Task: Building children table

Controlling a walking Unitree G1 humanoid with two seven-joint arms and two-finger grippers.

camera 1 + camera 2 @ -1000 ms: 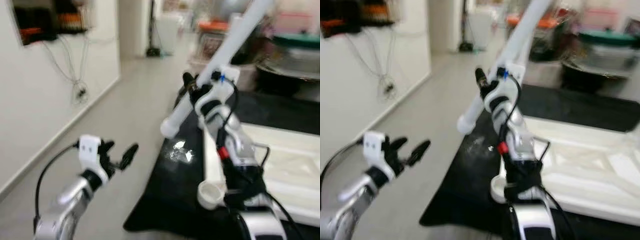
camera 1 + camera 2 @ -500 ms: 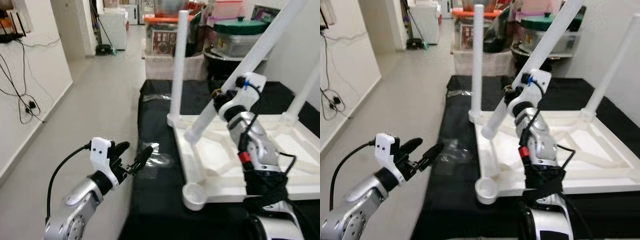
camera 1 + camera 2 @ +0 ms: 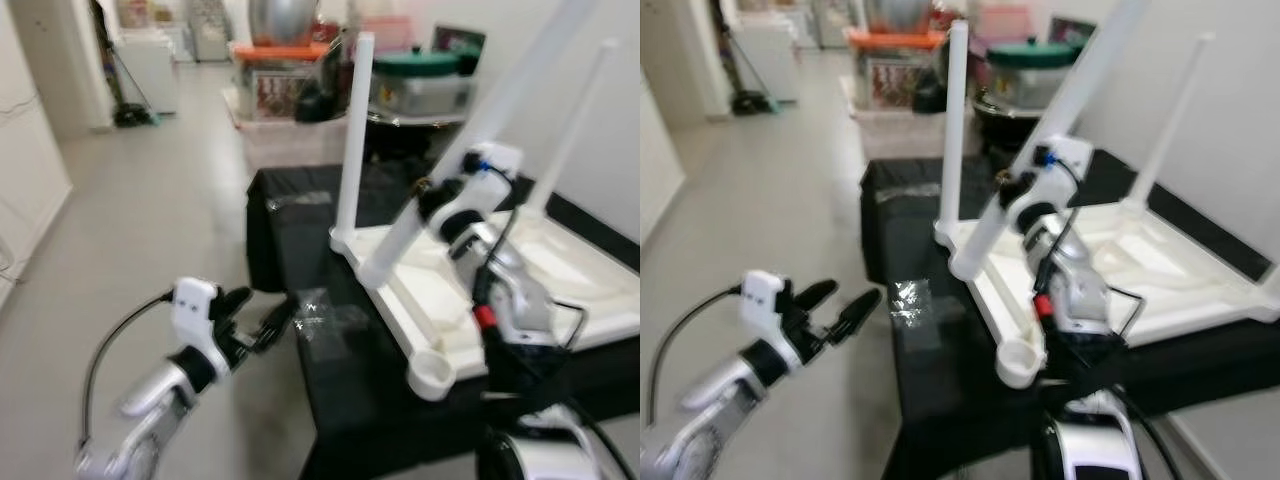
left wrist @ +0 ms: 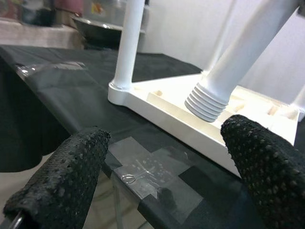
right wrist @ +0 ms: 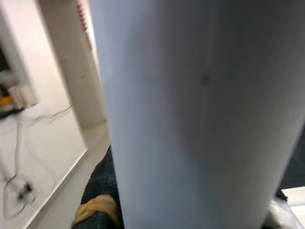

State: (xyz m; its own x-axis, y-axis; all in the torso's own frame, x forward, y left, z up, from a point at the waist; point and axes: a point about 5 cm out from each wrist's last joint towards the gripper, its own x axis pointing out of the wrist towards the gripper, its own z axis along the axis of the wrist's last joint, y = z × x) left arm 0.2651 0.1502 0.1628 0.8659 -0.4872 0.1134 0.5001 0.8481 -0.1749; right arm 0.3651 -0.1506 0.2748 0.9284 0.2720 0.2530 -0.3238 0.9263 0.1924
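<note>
My left wrist camera shows the threaded end of the leg [image 4: 208, 102] just above the upturned tabletop [image 3: 560, 290], while my right gripper [image 3: 437, 200] clamps that tilted leg and my left gripper [image 3: 258, 318] hovers open beside the table.

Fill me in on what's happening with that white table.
The right gripper holds a loose white leg tilted above the upside-down tabletop, which lies on a black-covered surface. Three legs already stand upright in it. The near corner socket has no leg. The left gripper hovers open beside the black surface.
</note>
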